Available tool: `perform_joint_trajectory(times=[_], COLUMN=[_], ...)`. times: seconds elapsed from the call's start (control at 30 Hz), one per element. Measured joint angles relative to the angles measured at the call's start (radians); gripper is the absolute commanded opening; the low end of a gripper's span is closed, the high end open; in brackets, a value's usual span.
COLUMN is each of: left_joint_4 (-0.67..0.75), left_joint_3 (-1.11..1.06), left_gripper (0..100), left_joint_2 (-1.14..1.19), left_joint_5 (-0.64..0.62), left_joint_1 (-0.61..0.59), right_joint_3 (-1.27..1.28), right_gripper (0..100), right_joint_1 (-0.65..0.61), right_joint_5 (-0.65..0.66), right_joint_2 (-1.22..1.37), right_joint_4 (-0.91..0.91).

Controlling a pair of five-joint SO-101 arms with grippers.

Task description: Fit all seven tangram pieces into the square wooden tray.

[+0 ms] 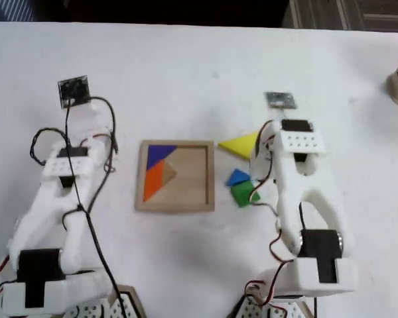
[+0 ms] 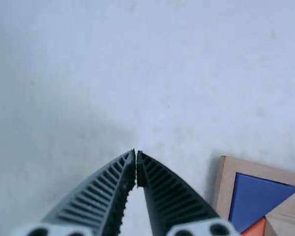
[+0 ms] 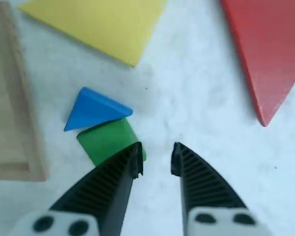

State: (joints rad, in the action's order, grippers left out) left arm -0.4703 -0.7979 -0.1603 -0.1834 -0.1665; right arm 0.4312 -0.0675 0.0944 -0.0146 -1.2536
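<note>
The right gripper point(image 3: 156, 160), jaws slightly spread and empty, hovers with the green piece point(image 3: 108, 140) just outside one fingertip, not between the two; the small blue triangle point(image 3: 93, 109) touches that piece's far side. In the high view both lie right of centre, just beside the wooden tray point(image 1: 176, 205), with the yellow triangle point(image 1: 241, 144) above them. The left gripper point(image 2: 136, 167), pressed together and empty, sits left of the tray, so the right arm is nearer.

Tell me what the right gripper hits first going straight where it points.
Probably bare white table: the right gripper, jaws open, points at the gap between the yellow triangle piece and the red triangle piece. The green four-sided piece lies beside one jaw; depth unclear.
</note>
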Motion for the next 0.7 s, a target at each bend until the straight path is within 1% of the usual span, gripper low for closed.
perform_joint_trajectory(times=[0.2, 0.4, 0.5, 0.63, 0.7], left_joint_4=[0.0, 0.0, 0.0, 0.0, 0.0], left_joint_3=[0.012, 0.012, 0.012, 0.012, 0.012], left_gripper=[3, 3, 3, 3, 3], left_joint_2=[0.009, 0.009, 0.009, 0.009, 0.009], left_joint_5=[0.0, 0.0, 0.0, 0.0, 0.0], left_joint_1=[-0.002, -0.002, -0.002, -0.002, -0.002], right_joint_3=[0.092, 0.094, 0.094, 0.086, 0.075], right_gripper=[15.5, 24.8, 23.8, 21.1, 20.1], right_joint_1=[-0.112, -0.178, -0.183, -0.184, -0.187], right_joint_5=[0.012, 0.014, 0.017, 0.095, 0.114], right_joint_2=[-0.057, -0.043, 0.014, 0.107, 0.147], right_joint_4=[0.008, 0.012, 0.054, 0.094, 0.1])
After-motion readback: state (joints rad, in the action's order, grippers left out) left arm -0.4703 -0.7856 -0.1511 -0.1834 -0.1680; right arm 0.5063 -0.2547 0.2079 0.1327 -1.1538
